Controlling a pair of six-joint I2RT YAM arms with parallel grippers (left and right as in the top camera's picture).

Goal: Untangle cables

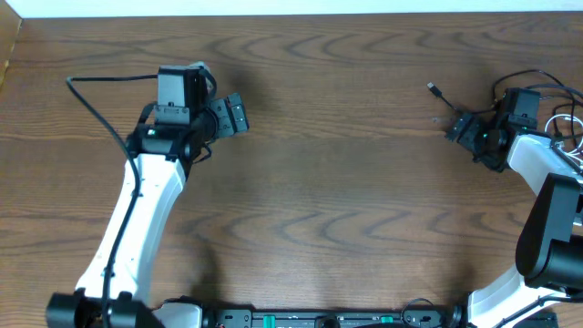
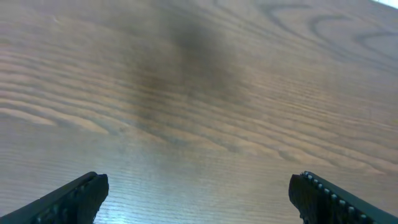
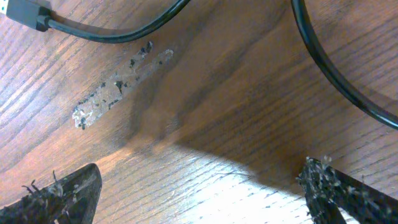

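The wood-grain desk (image 1: 346, 210) fills the overhead view. The left arm (image 1: 137, 219) reaches up from the near edge on the left side. The right arm (image 1: 547, 191) bends in from the right edge.

The left fingers (image 2: 71, 200) stand wide apart and hold nothing. Only bare desk shows between them in the left wrist view. From above they sit well apart from both cables, on the far side of the desk from them.

The right fingers (image 3: 59, 196) are spread wide too, with nothing between them, and they hang just above the desk. Their inner faces look frayed or dusty.

The black cable (image 3: 112, 36) lies on the desk at the right side, near the right fingers. In the right wrist view it curves across the top of the frame. Its plug (image 3: 25, 12) rests in the upper left corner. From above the plug lies alone on the wood, just left of the right fingers. A second black strand (image 3: 323, 70) arcs down the right of that view. Whether it is the same cord cannot be told.

The white cable (image 1: 567, 118) shows as thin loops at the right edge, close beside the right arm.

A pale, scuffed smear (image 3: 118, 87) marks the wood just below the black cable.
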